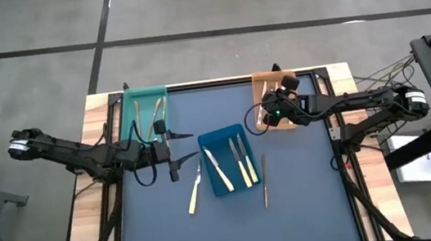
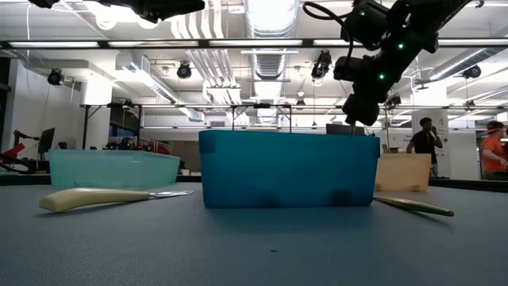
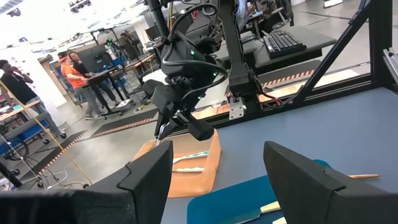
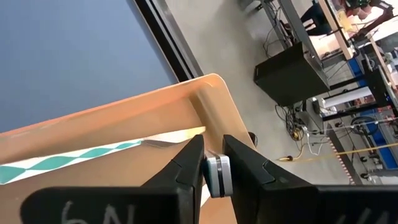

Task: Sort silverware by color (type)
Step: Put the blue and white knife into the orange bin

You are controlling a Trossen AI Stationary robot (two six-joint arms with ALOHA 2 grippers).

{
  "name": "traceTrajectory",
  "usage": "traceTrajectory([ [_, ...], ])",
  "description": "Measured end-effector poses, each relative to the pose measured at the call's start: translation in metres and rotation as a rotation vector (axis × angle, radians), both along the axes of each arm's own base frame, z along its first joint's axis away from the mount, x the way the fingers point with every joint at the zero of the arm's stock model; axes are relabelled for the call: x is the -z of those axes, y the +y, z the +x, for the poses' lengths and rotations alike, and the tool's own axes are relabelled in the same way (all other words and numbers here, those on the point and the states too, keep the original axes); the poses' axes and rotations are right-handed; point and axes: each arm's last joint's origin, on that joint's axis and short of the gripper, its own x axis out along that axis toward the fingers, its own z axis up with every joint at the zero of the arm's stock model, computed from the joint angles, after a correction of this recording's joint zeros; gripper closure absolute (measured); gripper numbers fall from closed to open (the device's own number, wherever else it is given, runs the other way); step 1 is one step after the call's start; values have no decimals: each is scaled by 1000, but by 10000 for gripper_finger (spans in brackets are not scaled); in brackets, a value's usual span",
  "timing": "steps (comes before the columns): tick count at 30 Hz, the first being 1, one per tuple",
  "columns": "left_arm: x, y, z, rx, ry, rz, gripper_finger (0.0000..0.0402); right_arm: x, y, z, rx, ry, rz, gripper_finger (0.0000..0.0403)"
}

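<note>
My right gripper (image 1: 268, 115) is over the orange tray (image 1: 285, 120) at the far right, shut on a silvery pale-blue utensil (image 4: 216, 176). One teal-and-white patterned utensil (image 4: 81, 159) lies in that tray. My left gripper (image 1: 172, 153) is open and empty, above the mat between the teal tray (image 1: 143, 104) and the blue tray (image 1: 225, 181). The blue tray holds three utensils (image 1: 243, 160). The teal tray holds two or three utensils (image 1: 157, 111). A cream-handled knife (image 1: 195, 191) and a gold-tan utensil (image 1: 265, 179) lie flat on the mat. My right gripper pinches one end of the silvery pale-blue utensil (image 4: 216, 176) between its two fingers. The fingers come from above, pointing down into the orange tray. In the left wrist view the utensil (image 3: 162, 130) hangs below the fingers; I cannot tell whether its lower end touches the tray.
The dark blue mat (image 1: 308, 200) covers the table, with bare room near the front edge. The blue tray stands mid-table between the two arms. People (image 2: 494, 151) stand in the room beyond the table.
</note>
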Motion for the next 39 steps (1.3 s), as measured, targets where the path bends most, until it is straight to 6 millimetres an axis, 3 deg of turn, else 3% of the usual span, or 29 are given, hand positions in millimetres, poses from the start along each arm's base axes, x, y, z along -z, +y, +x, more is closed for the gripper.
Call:
traceTrajectory([
  [11,0,0,0,0,0,0,169,9,1,-3,-12,1,31,358],
  [39,1,1,0,-49,7,8,169,11,3,-3,12,-77,105,342],
])
